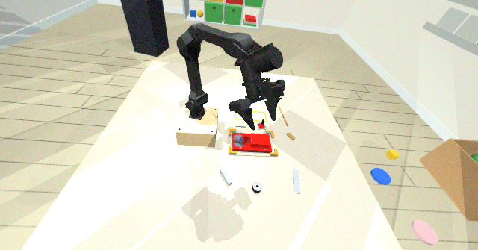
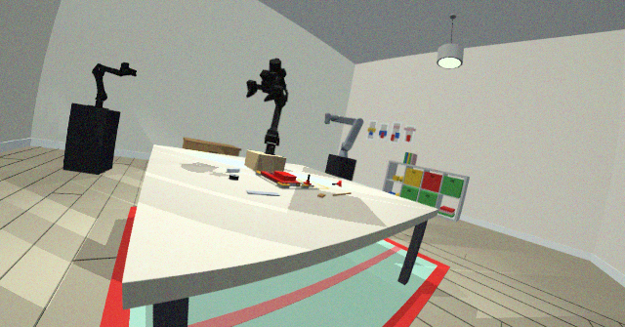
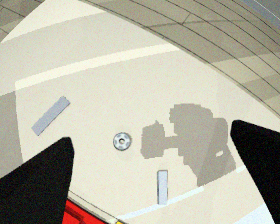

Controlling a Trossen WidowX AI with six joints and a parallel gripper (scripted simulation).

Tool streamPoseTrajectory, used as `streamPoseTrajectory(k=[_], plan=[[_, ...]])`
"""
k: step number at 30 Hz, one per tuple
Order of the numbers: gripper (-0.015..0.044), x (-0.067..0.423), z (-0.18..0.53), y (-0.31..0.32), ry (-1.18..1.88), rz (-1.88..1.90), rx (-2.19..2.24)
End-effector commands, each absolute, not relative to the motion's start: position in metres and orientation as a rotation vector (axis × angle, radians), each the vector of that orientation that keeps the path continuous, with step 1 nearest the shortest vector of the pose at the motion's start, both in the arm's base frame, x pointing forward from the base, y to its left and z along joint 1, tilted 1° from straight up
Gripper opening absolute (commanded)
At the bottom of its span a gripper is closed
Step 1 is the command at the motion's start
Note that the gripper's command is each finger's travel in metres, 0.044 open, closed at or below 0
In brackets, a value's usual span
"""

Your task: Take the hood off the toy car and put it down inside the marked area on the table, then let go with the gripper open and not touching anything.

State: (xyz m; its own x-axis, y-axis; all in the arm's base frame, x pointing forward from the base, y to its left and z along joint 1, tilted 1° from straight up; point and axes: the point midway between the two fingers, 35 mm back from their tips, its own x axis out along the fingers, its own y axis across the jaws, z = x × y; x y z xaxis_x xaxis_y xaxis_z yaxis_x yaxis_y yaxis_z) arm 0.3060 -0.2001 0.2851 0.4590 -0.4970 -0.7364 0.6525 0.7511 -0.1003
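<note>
The gripper (image 1: 261, 119) hangs over the table (image 1: 149, 190) with its two fingers spread wide. It holds nothing. The red toy car (image 1: 251, 142) sits on the table just below it, inside yellow corner marks. The hood (image 1: 261, 139) is on the car. The yellow marked area (image 1: 258, 113) lies right behind the car, under the fingers.
</note>
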Motion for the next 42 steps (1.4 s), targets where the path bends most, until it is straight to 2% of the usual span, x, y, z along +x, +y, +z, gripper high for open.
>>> streamPoseTrajectory(k=[1, 8, 16, 42], plan=[[0.0440, 0.334, 0.229, -0.168, 1.008, -0.535, 0.130], [0.0440, 0.356, 0.138, -0.102, 1.276, -0.221, -0.013], [0.0440, 0.341, 0.047, -0.024, 1.537, 0.136, -0.174], [0.0440, 0.348, 0.024, -0.015, 1.560, 0.173, -0.192]])
